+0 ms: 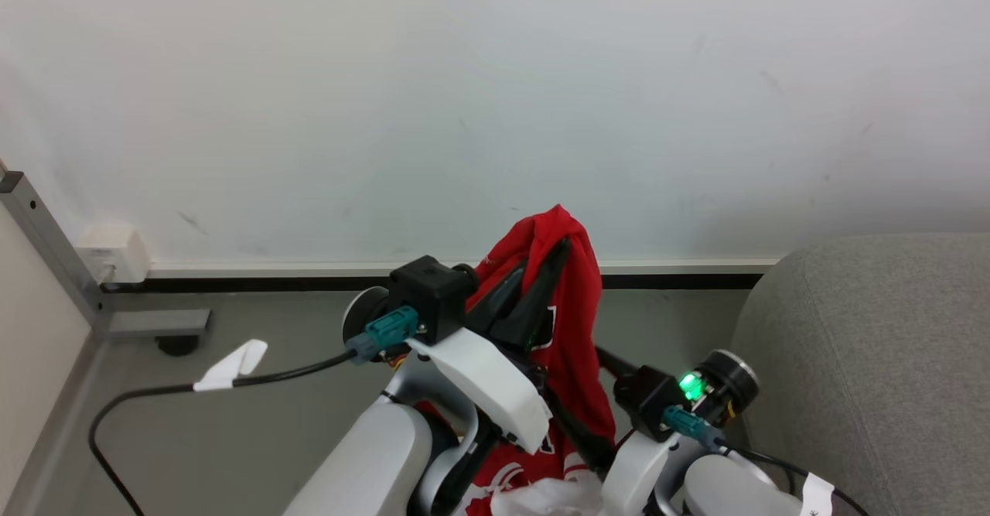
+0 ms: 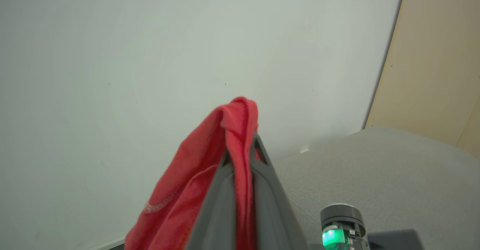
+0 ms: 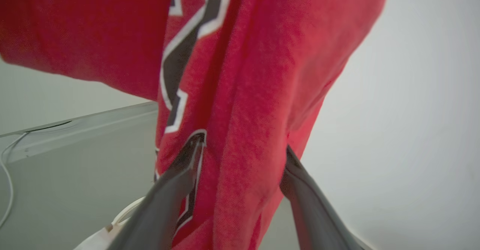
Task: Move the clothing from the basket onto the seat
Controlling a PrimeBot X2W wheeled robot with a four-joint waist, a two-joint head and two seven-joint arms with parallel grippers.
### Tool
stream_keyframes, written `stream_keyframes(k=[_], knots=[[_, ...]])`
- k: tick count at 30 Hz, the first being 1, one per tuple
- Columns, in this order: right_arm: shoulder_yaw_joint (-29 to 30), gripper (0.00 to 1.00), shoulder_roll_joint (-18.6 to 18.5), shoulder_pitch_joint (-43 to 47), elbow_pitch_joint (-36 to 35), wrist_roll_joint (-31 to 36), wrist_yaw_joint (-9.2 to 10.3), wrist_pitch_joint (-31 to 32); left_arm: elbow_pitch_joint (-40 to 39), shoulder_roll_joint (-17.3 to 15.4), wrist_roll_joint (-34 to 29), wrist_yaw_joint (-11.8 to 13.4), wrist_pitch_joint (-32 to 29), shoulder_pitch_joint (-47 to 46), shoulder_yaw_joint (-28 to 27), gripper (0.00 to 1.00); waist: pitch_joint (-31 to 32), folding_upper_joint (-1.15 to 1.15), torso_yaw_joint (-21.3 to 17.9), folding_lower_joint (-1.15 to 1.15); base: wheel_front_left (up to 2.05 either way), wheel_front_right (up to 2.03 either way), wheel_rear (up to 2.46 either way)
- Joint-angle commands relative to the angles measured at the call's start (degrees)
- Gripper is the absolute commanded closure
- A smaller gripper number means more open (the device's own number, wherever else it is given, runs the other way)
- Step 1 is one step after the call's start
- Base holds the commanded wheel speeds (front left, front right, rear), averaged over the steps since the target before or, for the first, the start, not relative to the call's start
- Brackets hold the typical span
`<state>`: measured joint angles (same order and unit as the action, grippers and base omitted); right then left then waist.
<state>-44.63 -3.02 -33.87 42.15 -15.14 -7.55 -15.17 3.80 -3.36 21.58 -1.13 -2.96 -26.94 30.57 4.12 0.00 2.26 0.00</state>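
hanging from the left gripper [image 2: 242,152], whose fingers pinch tight on its top fold, the red clothing [image 1: 576,299] is raised before the white wall [image 1: 464,98], above the grey floor [image 1: 232,454], with the seat [image 1: 866,361] near on its right, not touching. its lettered part drapes between the fingers of the right gripper [image 3: 243,145], which stand spread wide, unclamped. more of it lies lower down.

Head looks down; both wrists near clothing [image 1: 578,292].

The seat [image 1: 874,361] stands on the grey floor [image 1: 271,439].
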Motion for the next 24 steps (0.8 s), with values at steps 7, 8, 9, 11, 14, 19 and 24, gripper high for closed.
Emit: stream_keyframes(k=[7, 8, 9, 11, 14, 19, 24], knots=[[-5.98, 1.00, -0.03, -2.56, 0.13, -11.95, 0.13, 0.08, 1.62, 0.10, 1.14, 1.08, 0.81, -1.08, 0.29, 1.00, 0.03, 0.00, 0.07, 0.00, 0.00, 0.00, 0.00], [-5.65, 1.00, -0.03, -2.90, 0.37, -12.33, 0.13, -0.01, 1.91, -0.12, 1.17, 1.19, 0.92, -1.03, 0.18, 1.00, -0.02, 0.00, -0.05, 0.00, 0.00, 0.00, 0.00], [-5.29, 1.00, 0.00, -3.21, 0.63, -12.73, 0.13, -0.09, 2.16, -0.36, 1.21, 1.36, 1.11, -0.99, 0.03, 1.00, -0.07, 0.00, -0.19, 0.00, 0.00, 0.00, 0.00], [-3.93, 1.00, 0.02, -3.59, -0.02, -13.91, 0.13, -0.06, 2.63, -0.73, 1.14, 1.66, 1.34, -0.88, -0.39, 1.00, -0.14, 0.00, -0.52, 0.00, 0.00, 0.00, 0.00], [-1.57, 1.00, 0.02, -3.28, -1.16, -15.61, 0.13, -0.09, 3.62, -1.31, 1.17, 2.19, 1.94, -0.49, -1.11, 1.00, -0.26, 0.00, -1.05, 0.00, 0.00, 0.00, 0.00], [3.76, 1.00, 0.03, -2.65, -1.28, -18.01, 0.12, -0.06, 5.57, -2.54, 0.42, 2.64, 3.23, 0.67, -1.35, 0.67, -0.32, 0.00, -1.68, 0.00, 0.00, 0.00, 0.00], [10.01, 1.00, 0.05, -3.40, -1.20, -17.98, 0.12, -0.06, 8.04, -3.88, -0.67, 2.91, 4.72, 2.03, -0.95, 0.00, -0.23, 0.00, -2.16, 0.00, 0.00, 0.00, 0.00]])
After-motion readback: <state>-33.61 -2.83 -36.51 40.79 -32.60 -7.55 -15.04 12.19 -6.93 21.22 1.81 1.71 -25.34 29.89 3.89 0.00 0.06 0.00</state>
